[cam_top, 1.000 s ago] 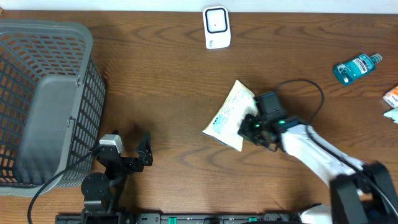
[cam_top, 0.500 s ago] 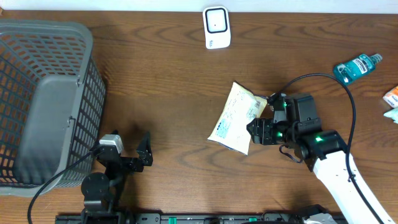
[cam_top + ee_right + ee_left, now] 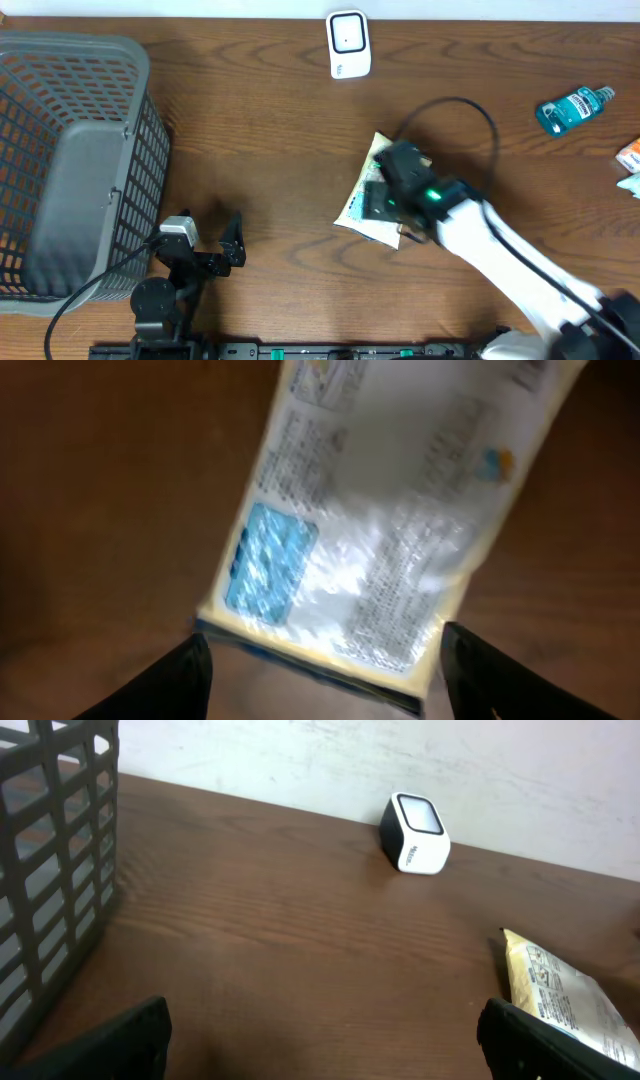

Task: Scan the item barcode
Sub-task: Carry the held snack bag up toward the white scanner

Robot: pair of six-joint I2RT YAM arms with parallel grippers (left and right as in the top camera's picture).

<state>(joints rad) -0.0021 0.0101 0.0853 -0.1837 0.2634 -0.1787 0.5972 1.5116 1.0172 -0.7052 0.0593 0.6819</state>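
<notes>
The item, a pale yellow packet (image 3: 353,207) with printed text and a blue patch, lies flat on the brown table at centre right. It also shows in the right wrist view (image 3: 380,510) and at the lower right of the left wrist view (image 3: 565,1000). My right gripper (image 3: 385,195) hovers over it, open, its fingers (image 3: 165,680) standing wide on either side of the packet's near end (image 3: 325,665) without touching it. No barcode can be made out. My left gripper (image 3: 232,250) rests open at the front left with nothing between its fingers (image 3: 320,1045).
A white scanner (image 3: 348,44) stands at the back centre, also in the left wrist view (image 3: 415,833). A grey mesh basket (image 3: 70,160) fills the left side. A teal bottle (image 3: 573,107) and an orange-and-white item (image 3: 630,155) lie at the far right.
My right gripper was shut at the packet's right side, then opened, drew back to the right and has now swung left over the packet. The left arm has not moved.
</notes>
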